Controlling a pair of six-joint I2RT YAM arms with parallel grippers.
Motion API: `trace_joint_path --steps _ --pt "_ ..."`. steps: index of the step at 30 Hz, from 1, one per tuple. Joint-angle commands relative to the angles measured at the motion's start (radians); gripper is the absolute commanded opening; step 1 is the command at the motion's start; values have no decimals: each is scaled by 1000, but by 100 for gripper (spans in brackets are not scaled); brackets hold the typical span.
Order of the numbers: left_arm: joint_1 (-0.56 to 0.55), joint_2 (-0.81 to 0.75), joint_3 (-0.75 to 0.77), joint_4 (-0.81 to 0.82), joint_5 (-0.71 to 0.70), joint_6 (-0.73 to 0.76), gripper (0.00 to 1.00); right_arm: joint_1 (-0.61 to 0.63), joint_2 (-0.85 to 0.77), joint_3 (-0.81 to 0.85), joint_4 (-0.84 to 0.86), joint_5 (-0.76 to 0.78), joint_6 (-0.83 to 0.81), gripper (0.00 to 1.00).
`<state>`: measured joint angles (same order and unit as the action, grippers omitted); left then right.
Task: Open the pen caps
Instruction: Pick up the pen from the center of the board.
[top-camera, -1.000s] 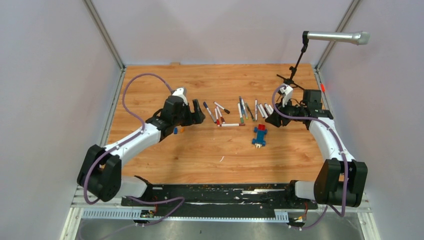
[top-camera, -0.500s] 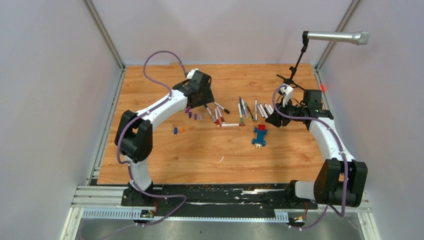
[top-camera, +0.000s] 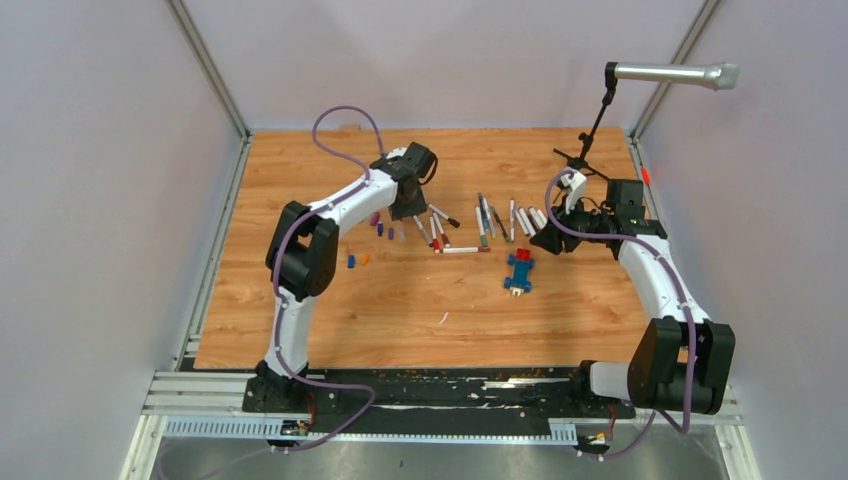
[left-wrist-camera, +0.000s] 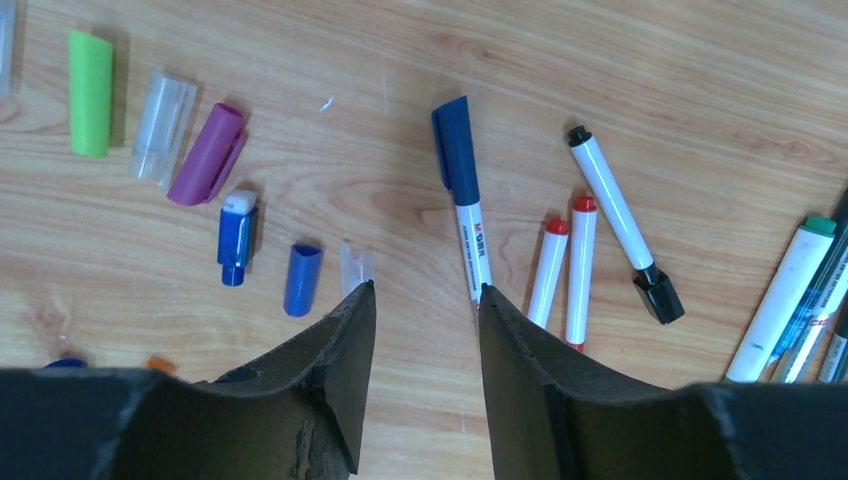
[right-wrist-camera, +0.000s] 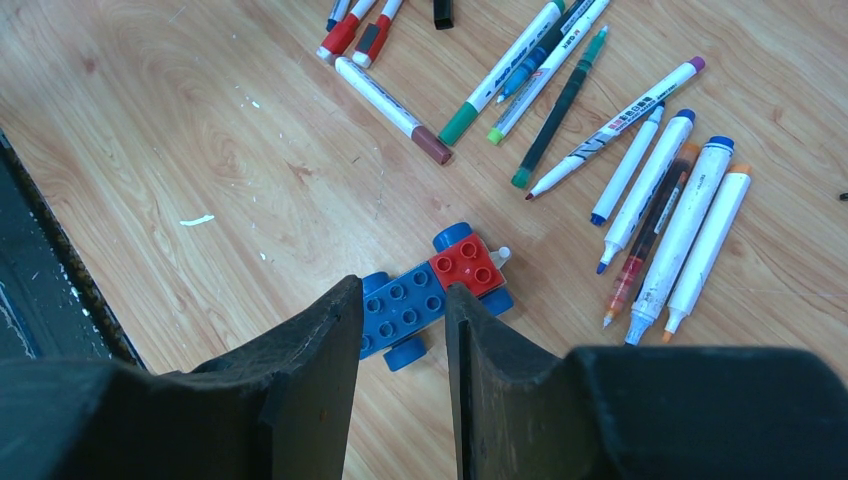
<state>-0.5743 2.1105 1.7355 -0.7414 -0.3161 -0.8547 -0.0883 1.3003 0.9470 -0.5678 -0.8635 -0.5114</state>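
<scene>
Wood-grain tabletop (top-camera: 420, 310), grey walls on three sides. A grey microphone on a black stand (top-camera: 668, 74) sits at the far right corner.

The left arm stretches toward the far edge, left of centre. The left gripper (left-wrist-camera: 420, 290) hangs over the boards with jaws apart. I see only bare wood in the gap.

The loose pen caps lie on its left-edge side:
- a lime-green plastic cap (left-wrist-camera: 89, 92)
- a clear plastic cap (left-wrist-camera: 164, 128), just beside a purple clipped cap (left-wrist-camera: 207, 154)
- a dark blue cap with a white end (left-wrist-camera: 237, 236)
- a short blue cap (left-wrist-camera: 301, 279)
- a small clear cap (left-wrist-camera: 355, 268), just beside one fingertip

From above I also note a small blue cap (top-camera: 351, 262) and an orange cap (top-camera: 364, 259), nearer the near edge and apart from the rest.

One white marker with a navy cap on it (left-wrist-camera: 467, 200) lies just ahead of the other fingertip. Next to it are two white red-tipped pens (left-wrist-camera: 580, 265) side by side, then a white black-tipped pen (left-wrist-camera: 610, 200) with a black cap (left-wrist-camera: 660, 295) at its other end. I cannot tell whether that cap is pushed on or only touching.

The right gripper (right-wrist-camera: 402, 285) hovers near the right edge, jaws a narrow gap apart and clamped on nothing. A blue-and-red toy brick car (right-wrist-camera: 430, 290) lies on the wood below it. A fan of white-barrelled pens with bare coloured tips (right-wrist-camera: 680, 230) lies just beyond.
</scene>
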Motion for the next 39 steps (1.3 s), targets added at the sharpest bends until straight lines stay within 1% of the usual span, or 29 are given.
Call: trace_joint_path --steps 1,5,10,21,27,36,39 --pt "-3 30 59 -7 -5 -6 49 -4 -19 1 19 -32 -29 37" --pt "-4 67 80 -2 19 11 44 -4 -18 2 18 -32 -30 37" --pt "-4 98 97 1 40 21 42 -4 -18 2 17 -34 -29 37" --pt "-10 124 96 15 74 43 40 -3 -18 3 17 -37 -27 37" --pt "-9 147 100 8 99 61 36 -4 -21 2 17 -39 -28 37" --pt "-14 165 114 -12 114 101 34 -4 -26 4 16 -41 -27 37" --pt "-15 172 113 -16 119 110 28 -4 -28 3 16 -42 -27 37"
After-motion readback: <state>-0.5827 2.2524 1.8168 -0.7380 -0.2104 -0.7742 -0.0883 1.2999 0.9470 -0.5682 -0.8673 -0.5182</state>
